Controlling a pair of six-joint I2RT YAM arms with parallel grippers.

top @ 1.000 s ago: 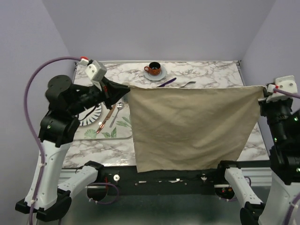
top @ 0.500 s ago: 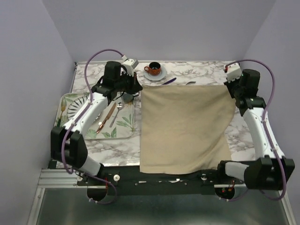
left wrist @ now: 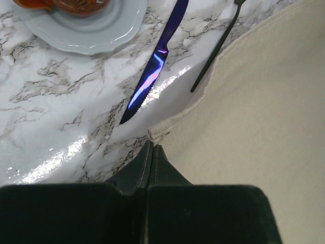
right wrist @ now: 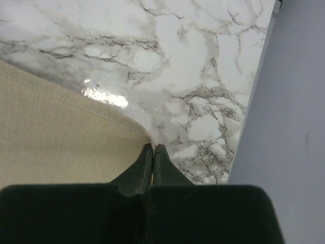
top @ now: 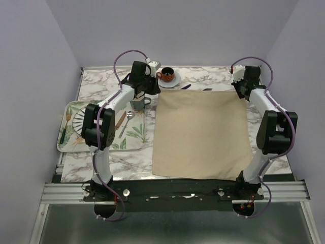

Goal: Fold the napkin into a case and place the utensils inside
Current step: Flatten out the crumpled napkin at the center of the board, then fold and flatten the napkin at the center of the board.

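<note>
Far corners of napkin (top: 203, 132) at left claw (left wrist: 152, 147), right claw (right wrist: 153, 147)

Two slim white arms with black joint housings, the left arm (top: 118, 96) and the right arm (top: 264, 99), each trail a looping purple cable (top: 133, 51). Their black bases (top: 99, 189) are bolted on the grey metal rail (top: 61, 191). Matte black wedge-shaped fingers (left wrist: 141, 166) taper from a boxy black body.

You have a leaf-printed tray (top: 134, 134) on the marble table (top: 127, 157), carrying a striped plate (top: 76, 119), a copper-coloured knife (top: 122, 118) and a small spoon (top: 125, 127), with an orange cup (top: 167, 74) on its saucer (top: 173, 82) beyond the tray's far right corner.
</note>
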